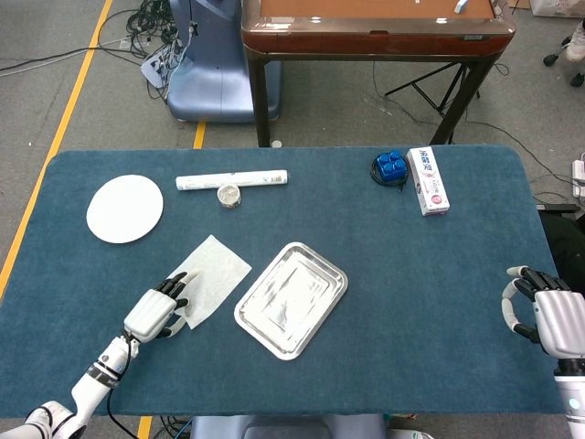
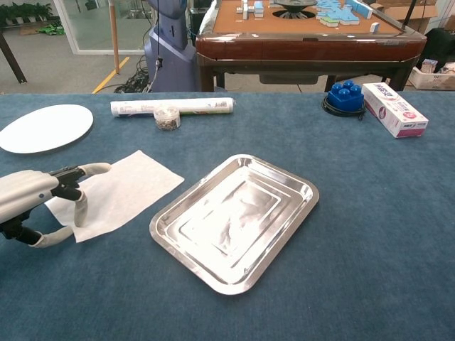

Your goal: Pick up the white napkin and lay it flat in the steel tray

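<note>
The white napkin (image 1: 216, 273) (image 2: 126, 187) lies flat on the blue table, left of the steel tray (image 1: 319, 259) (image 2: 279, 170), which has nothing in it. My left hand (image 1: 155, 313) (image 2: 30, 197) is at the napkin's near-left corner. Its fingers (image 2: 91, 170) rest on the cloth, and the thumb nearly meets one curled finger at the near edge. I cannot see any cloth pinched or lifted. My right hand (image 1: 540, 316) hovers at the table's near right edge, far from both, holding nothing, and shows in the head view only.
At the far left sit a white plate (image 1: 125, 208) (image 2: 44, 128), a paper roll (image 1: 233, 180) (image 2: 170, 106) and a small jar (image 1: 228, 195) (image 2: 166, 117). At the far right are a blue block (image 1: 389, 167) (image 2: 345, 96) and a white box (image 1: 428, 180) (image 2: 394, 109).
</note>
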Tool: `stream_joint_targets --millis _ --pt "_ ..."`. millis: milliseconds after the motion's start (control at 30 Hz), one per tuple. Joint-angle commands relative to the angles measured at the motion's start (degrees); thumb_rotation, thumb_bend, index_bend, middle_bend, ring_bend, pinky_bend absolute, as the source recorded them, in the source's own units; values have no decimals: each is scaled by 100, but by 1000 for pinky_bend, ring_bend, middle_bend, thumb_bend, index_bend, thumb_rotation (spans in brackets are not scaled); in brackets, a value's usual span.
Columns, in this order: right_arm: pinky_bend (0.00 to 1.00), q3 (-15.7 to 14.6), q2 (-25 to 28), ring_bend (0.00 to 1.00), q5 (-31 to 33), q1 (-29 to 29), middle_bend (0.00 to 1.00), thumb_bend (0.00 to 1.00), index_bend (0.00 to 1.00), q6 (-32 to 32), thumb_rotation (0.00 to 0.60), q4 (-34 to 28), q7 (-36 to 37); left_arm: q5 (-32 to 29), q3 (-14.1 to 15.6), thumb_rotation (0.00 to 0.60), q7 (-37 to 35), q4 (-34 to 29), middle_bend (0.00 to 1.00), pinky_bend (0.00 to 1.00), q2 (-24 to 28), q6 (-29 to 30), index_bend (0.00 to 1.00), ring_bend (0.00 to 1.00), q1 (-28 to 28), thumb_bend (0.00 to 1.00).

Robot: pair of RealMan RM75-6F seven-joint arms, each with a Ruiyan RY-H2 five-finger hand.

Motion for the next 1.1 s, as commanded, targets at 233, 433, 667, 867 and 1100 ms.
stream_joint_targets --millis 233,433,667,867,1100 --pt "354 5 8 303 2 -6 322 383 593 10 600 0 24 -97 -106 600 -141 -274 0 172 167 -5 575 0 -29 430" --pt "354 5 4 303 3 -4 322 383 593 5 600 1 17 -234 -311 600 -166 -732 0 172 468 -49 587 0 -140 432" --pt "354 3 -1 303 -1 -5 322 383 593 8 600 -5 1 -487 -559 600 -89 -1406 0 172 833 -171 616 0 -227 461" --pt "354 3 -1 303 -4 -5 322 383 593 8 600 -3 0 -693 -801 600 146 -1997 0 172 1096 -285 633 0 -335 479" --pt "354 4 3 303 -8 -7 322 383 593 14 600 -3 12 -848 -961 600 529 -2841 0 172 1368 -443 646 0 -443 490"
